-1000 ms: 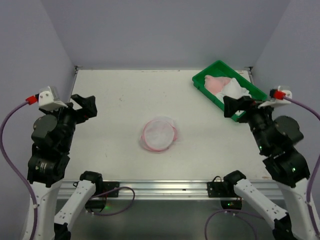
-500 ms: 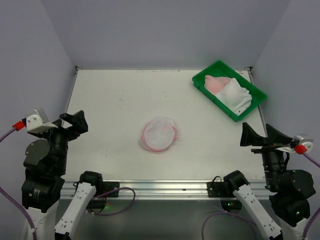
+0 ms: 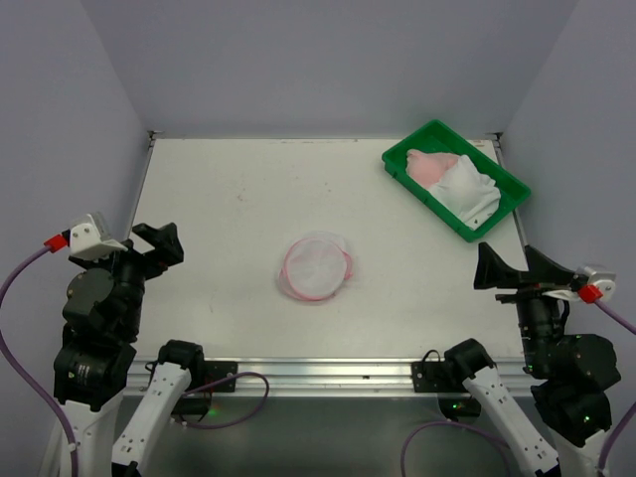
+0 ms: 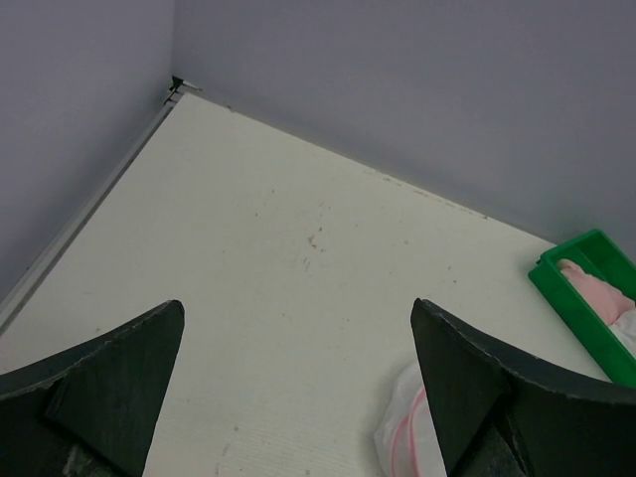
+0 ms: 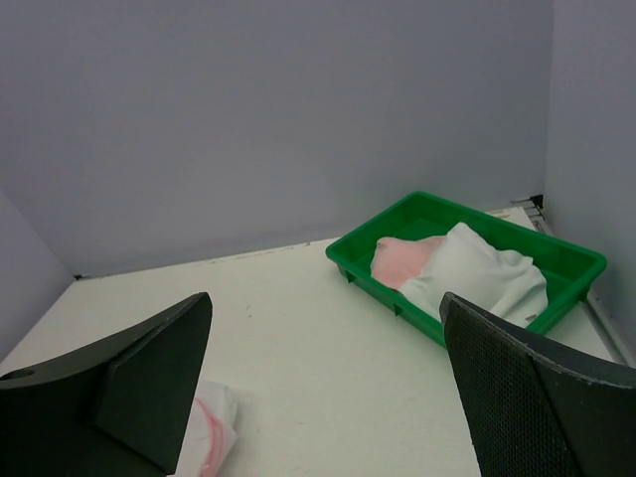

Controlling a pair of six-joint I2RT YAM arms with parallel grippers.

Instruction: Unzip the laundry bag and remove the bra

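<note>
The laundry bag (image 3: 316,267), white mesh with a pink zip ring, lies flat in the middle of the table. It also shows at the bottom of the left wrist view (image 4: 405,439) and the right wrist view (image 5: 207,429). A pink cup-shaped piece of fabric (image 3: 431,166) lies in the green tray; I cannot tell whether it is the bra. My left gripper (image 3: 159,244) (image 4: 298,308) hovers open off the table's left edge. Open too, my right gripper (image 3: 515,266) (image 5: 325,298) hangs near the front right corner. Neither holds or touches anything.
The green tray (image 3: 407,179) (image 5: 370,260) stands at the back right corner with white cloth (image 3: 465,187) beside the pink fabric. Grey-blue walls close the table at the back and both sides. A metal rail (image 3: 318,373) runs along the near edge.
Both arms have drawn back toward the near edge. The right gripper left the tray and came down to the front right. The left gripper pulled back. The bag stayed put.
</note>
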